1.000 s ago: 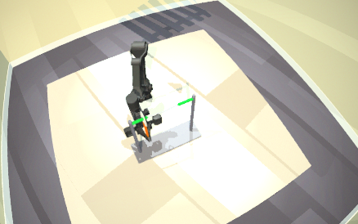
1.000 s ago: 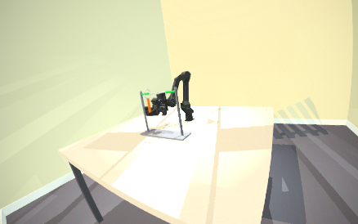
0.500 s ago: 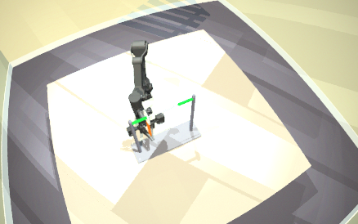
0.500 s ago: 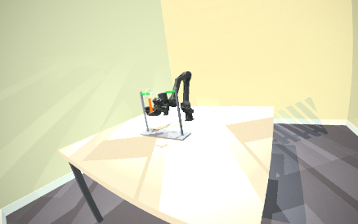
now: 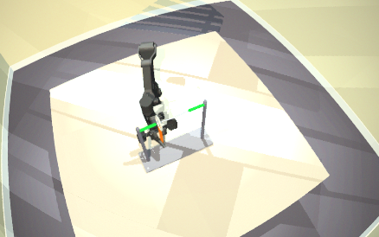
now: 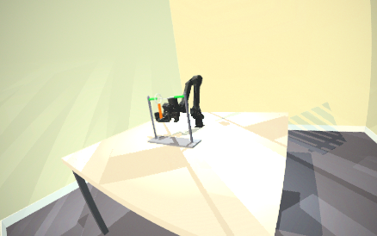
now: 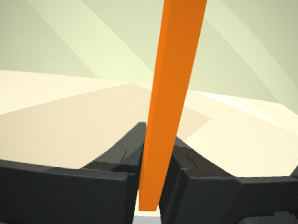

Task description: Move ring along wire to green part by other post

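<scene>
My gripper (image 5: 163, 143) (image 6: 160, 118) (image 7: 148, 129) is shut on the orange handle (image 5: 161, 135) (image 6: 160, 110) (image 7: 175, 75), which stands nearly upright between the fingers, slightly tilted. The pale ring (image 5: 158, 122) (image 6: 158, 98) is above the handle, around the wire at the inner end of one green part (image 5: 148, 127) (image 6: 152, 99). I cannot tell whether it touches the wire or is over green or grey. The other green part (image 5: 196, 107) (image 6: 179, 96) is beside the opposite post (image 5: 203, 123) (image 6: 188, 122). The thin grey wire between them is faint. The ring is outside the wrist view.
The post (image 5: 143, 144) (image 6: 152, 121) nearer the ring stands close beside the gripper in the top view. Both posts rise from a grey base plate (image 5: 187, 150) (image 6: 185, 143) on the pale table. The arm (image 5: 148, 80) (image 6: 197, 95) reaches in from behind the wire.
</scene>
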